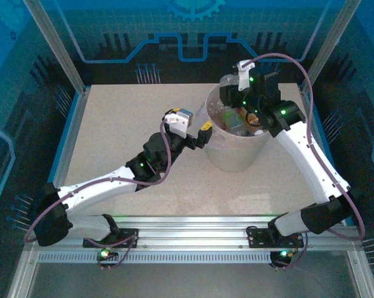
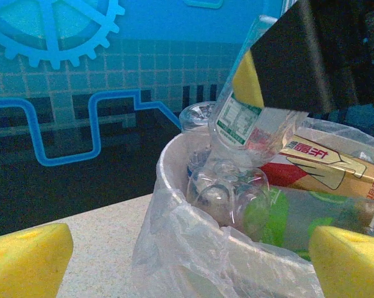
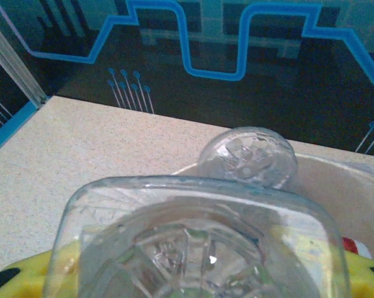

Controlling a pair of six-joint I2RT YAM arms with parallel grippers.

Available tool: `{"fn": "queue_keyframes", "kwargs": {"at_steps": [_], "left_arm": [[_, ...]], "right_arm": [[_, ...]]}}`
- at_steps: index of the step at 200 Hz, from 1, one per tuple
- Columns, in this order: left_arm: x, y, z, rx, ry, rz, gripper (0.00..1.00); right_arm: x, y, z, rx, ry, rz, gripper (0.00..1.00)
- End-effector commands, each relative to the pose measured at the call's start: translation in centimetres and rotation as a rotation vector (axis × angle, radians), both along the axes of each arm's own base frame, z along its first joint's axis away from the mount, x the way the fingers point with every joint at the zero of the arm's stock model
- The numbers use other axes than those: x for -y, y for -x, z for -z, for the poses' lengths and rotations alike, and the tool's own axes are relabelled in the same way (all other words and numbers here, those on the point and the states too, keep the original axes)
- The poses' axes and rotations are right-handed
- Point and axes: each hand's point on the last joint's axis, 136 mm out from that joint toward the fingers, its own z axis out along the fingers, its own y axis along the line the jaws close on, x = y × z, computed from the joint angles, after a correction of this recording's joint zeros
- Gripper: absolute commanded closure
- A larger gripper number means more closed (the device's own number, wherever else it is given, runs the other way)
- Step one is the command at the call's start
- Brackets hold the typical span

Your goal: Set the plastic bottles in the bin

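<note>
Drop step: right end effector (image 1: 241, 102) grips a clear bottle (image 3: 199, 242) over the bin (image 1: 233, 155), which looks pretty full, and the left end effector (image 1: 202, 135) sits wide open beside it. Next, I'd guess: just let go.

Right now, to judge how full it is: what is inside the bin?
Bottles near the rim: a crushed clear bottle, a green-labelled bottle, a red-and-gold container. They and the bin wall hide anything lower.

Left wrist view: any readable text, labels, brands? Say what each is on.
Tan-labelled bottle: large red Chinese characters, too blurred to quote.
Clear bottle, green-and-white label: fine print, too small to read.
Nothing else legible.
</note>
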Motion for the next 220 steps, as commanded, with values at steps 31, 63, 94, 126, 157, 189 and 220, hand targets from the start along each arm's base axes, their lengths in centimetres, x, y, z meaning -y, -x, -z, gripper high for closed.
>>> {"fn": "queue_keyframes", "kwargs": {"at_steps": [31, 63, 94, 126, 157, 189, 220], "left_arm": [[-0.1, -0.7, -1.2, 0.003, 0.046, -0.020, 0.01], [0.0, -0.8, -0.9, -0.002, 0.040, -0.022, 0.01], [0.0, -0.9, -0.9, -0.003, 0.038, -0.024, 0.01], [0.1, -1.0, -0.7, -0.007, 0.038, -0.025, 0.01], [0.1, -1.0, -0.7, -0.007, 0.035, -0.024, 0.01], [0.0, -1.0, -0.6, -0.008, 0.032, -0.025, 0.01], [0.0, -1.1, -0.5, -0.010, 0.030, -0.025, 0.01]], "right_arm": [[0.5, 0.8, 2.9, -0.013, -0.021, 0.009, 0.42], [1.3, 1.9, 3.3, 0.022, -0.041, 0.017, 0.37], [1.6, 3.5, 2.2, 0.059, -0.071, -0.013, 0.16], [1.4, 4.6, 0.7, 0.066, -0.085, -0.048, 0.05], [1.6, 5.2, -0.6, 0.078, -0.092, -0.053, 0.03], [1.9, 5.8, -1.7, 0.099, -0.104, -0.049, 0.03], [3.2, 5.8, -2.6, 0.111, -0.091, 0.012, 0.03]]}}
